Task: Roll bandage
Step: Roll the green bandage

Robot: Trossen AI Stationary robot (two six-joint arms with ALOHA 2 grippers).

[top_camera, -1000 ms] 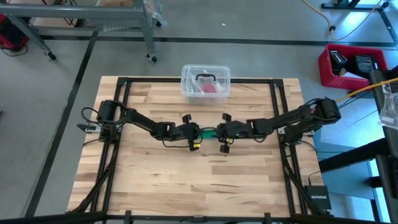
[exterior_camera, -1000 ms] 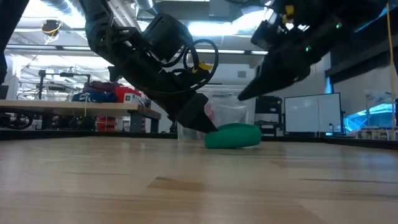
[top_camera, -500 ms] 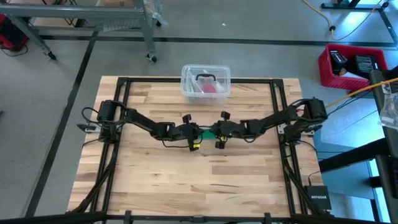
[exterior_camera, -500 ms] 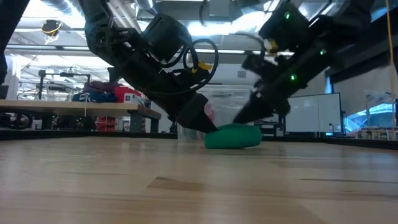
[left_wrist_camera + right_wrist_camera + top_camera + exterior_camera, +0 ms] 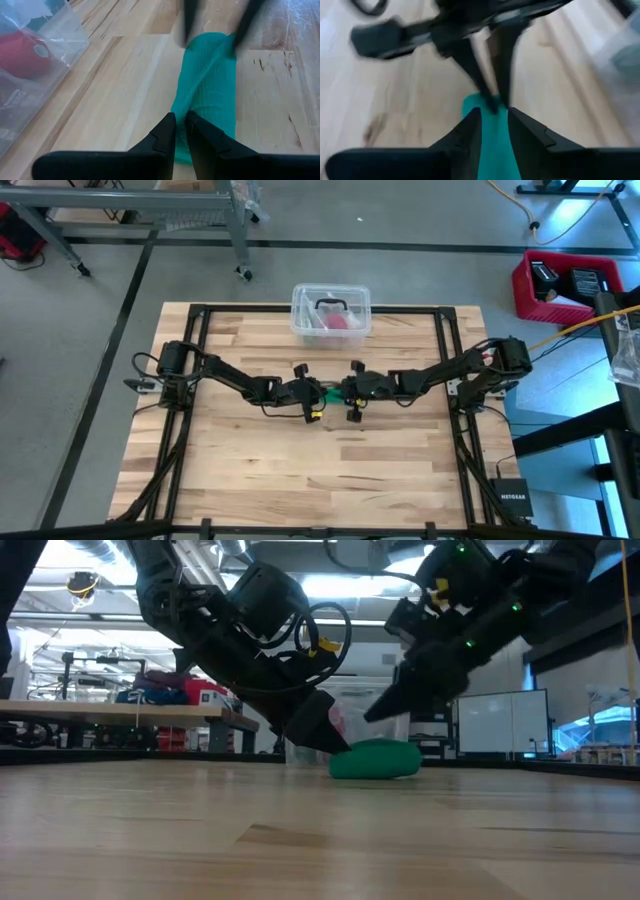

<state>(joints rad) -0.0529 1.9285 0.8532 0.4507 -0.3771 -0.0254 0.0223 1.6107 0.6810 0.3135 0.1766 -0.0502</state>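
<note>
Fingers of the left gripper (image 5: 181, 131) stand almost pressed together, pinching a fold of the bandage (image 5: 207, 95) at its near end; in the high view this gripper (image 5: 318, 393) sits at the centre of the frame, on the middle of the desk (image 5: 250, 470). Fingers of the right gripper (image 5: 494, 131) are only a little spread, with the teal fabric (image 5: 492, 140) showing in the narrow gap between them, but I cannot tell if they really press it or only straddle it. In the high view the right gripper (image 5: 347, 392) is just to the right of the left one, so the two arms meet nose to nose over the bandage (image 5: 333, 392). In the low view the bandage (image 5: 375, 759) is a low green wad lying on the desk, centre of the frame, with the left fingers touching its left side and the right gripper (image 5: 385, 710) just above its top. I think one end is held fixed so that the other arm can turn the fabric over it; the wad looks already partly rolled. A clear plastic tub (image 5: 331, 311) with a pink-red item (image 5: 338, 321) stands at the upper centre, well apart from the work. Below the desk, at the lower right of the high view, a small black box (image 5: 511, 499) carries white writing that seems to read NETGEAR; no other writing is legible.
</note>
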